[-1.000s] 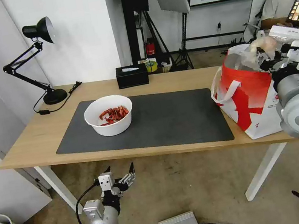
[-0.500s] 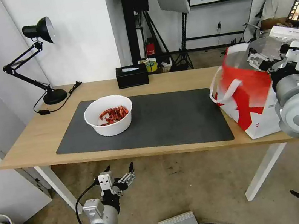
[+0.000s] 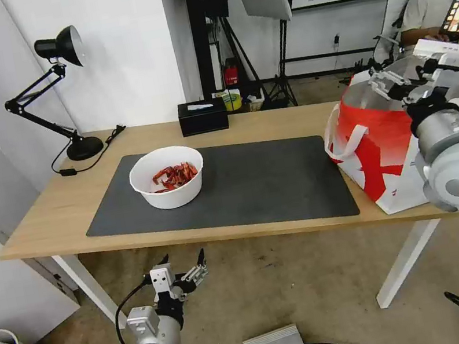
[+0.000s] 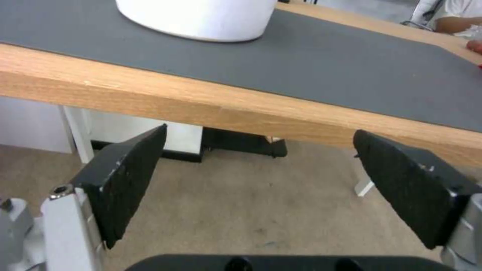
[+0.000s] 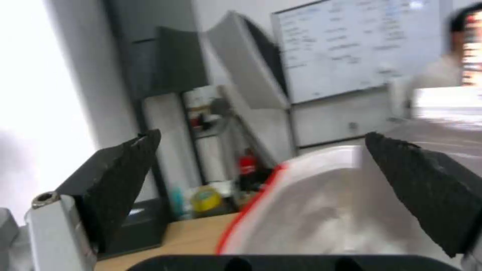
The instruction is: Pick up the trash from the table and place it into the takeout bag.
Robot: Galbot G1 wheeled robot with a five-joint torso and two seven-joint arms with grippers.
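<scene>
Our right gripper (image 3: 394, 87) hangs wide and empty over the bag (image 3: 379, 153); the bowl (image 3: 167, 177), well left of it on the tabletop (image 3: 60, 212), remains; our left gripper (image 3: 183, 261) waits wide below.

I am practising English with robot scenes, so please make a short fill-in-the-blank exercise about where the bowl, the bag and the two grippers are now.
1. The white bowl of red scraps stands on the dark grey ____.
2. The right gripper, fingers open, is above the mouth of the takeout ____.
3. The left gripper hangs open, lower than the edge of the ____.

Missing words: mat; bag; table
</scene>
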